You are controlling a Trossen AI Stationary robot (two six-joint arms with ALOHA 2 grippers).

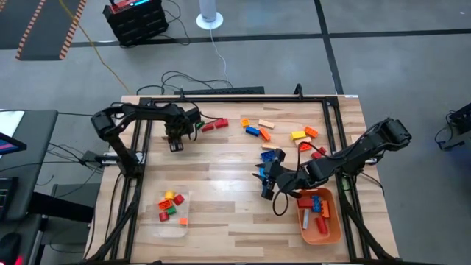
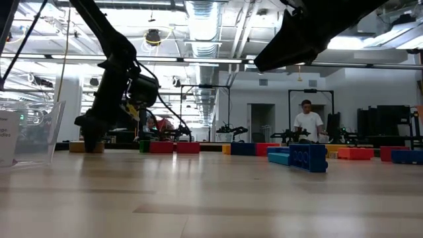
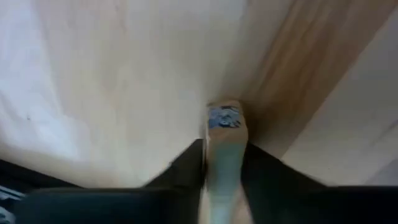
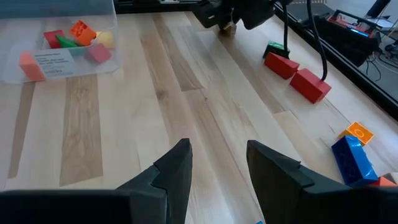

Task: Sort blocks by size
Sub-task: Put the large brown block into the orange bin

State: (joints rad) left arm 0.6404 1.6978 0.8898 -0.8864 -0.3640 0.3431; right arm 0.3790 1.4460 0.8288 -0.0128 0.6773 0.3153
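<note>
A tan block [image 3: 224,127] lies on the wooden table near the far left and shows low in the low view [image 2: 86,147]. My left gripper [image 1: 175,145] comes down on it and is shut on it. My right gripper [image 4: 217,165] hovers open with nothing between its fingers over the table's middle right [image 1: 265,190], just near of a blue block [image 1: 271,156]. Loose blocks lie along the far side: red ones [image 1: 215,125] and orange, blue and yellow ones [image 1: 298,135]. My left gripper pinches the tan block between its two fingers [image 3: 186,168], one on each of its two opposite sides [image 3: 210,155]. The fingers slant steeply down from above. The block's underside rests on the table [image 2: 86,149].
A clear tray [image 1: 174,221] with small blocks sits near left. An orange tray [image 1: 333,230] with longer blocks sits near right. A black frame [image 1: 331,125] runs around the table. Bare wood lies between the two trays. A person stands far behind the table [image 2: 307,122].
</note>
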